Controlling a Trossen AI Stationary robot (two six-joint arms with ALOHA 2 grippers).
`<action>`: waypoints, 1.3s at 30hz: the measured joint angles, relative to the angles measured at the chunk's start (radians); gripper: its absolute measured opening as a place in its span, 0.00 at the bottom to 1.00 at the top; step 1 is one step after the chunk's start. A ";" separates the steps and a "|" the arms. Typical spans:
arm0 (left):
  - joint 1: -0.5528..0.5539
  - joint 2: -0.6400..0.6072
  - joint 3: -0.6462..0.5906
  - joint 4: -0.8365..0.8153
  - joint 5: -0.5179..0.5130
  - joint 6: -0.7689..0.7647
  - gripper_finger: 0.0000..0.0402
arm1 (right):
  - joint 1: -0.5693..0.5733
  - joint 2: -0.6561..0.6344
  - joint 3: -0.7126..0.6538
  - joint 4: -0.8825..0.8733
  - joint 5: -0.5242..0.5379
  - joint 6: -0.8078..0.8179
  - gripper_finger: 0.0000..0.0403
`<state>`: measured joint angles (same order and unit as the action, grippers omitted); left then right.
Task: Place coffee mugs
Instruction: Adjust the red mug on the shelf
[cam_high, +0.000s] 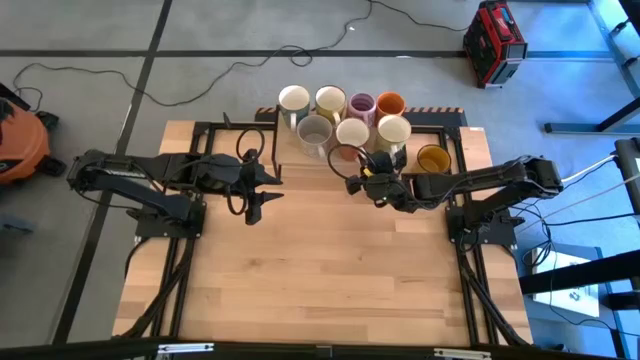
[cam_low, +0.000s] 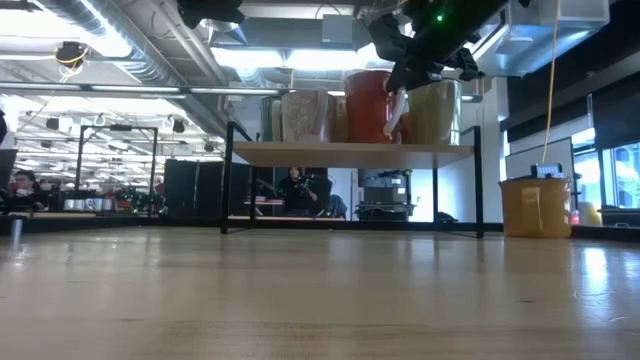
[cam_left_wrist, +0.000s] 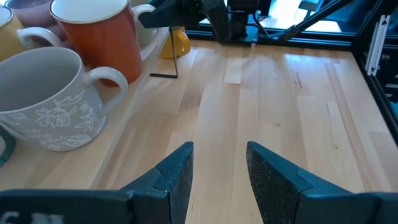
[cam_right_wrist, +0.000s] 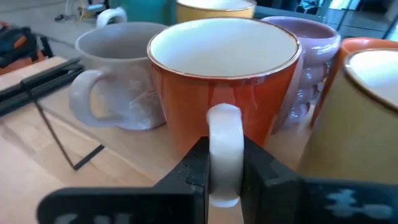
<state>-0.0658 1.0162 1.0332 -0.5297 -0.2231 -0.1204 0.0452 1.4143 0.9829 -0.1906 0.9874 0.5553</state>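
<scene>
Several coffee mugs stand upright in a cluster on a raised wooden shelf (cam_low: 350, 153) at the table's far edge. Among them are a grey one (cam_high: 314, 132), a purple one (cam_high: 361, 105), an orange one (cam_high: 390, 103) and white ones (cam_high: 293, 100). The red-orange mug with a white inside (cam_right_wrist: 224, 68) stands at the cluster's near side, and my right gripper (cam_right_wrist: 224, 168) is shut on it. A mustard mug (cam_high: 432, 158) stands apart to the right, lower, on the table. My left gripper (cam_left_wrist: 221, 168) hovers open over the table's left part, with nothing between its fingers. My right gripper pinches the red-orange mug's white handle (cam_right_wrist: 224, 124) between its two fingers, one on each flat side of the loop. The fingers come nearly level, slightly downward, from the table's near right side. The mug stands upright on the shelf.
The grey mug (cam_right_wrist: 118, 74) and a cream mug (cam_right_wrist: 367, 112) stand close on either side of the held one, with the purple mug (cam_right_wrist: 311, 43) behind it. A black frame (cam_high: 240, 128) edges the shelf. Bare wooden tabletop (cam_high: 320, 270) spreads on the near side.
</scene>
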 joint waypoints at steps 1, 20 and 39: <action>0.000 0.000 0.000 0.000 0.000 0.000 0.36 | 0.000 0.000 0.000 -0.001 0.008 0.016 0.08; 0.000 0.000 0.000 0.000 0.000 0.000 0.36 | 0.000 -0.001 0.000 -0.081 0.053 0.173 0.10; 0.000 0.000 0.000 0.000 0.000 0.001 0.36 | 0.000 -0.001 0.000 -0.101 0.048 0.190 0.29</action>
<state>-0.0658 1.0162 1.0332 -0.5297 -0.2230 -0.1196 0.0452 1.4130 0.9833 -0.2913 1.0354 0.7457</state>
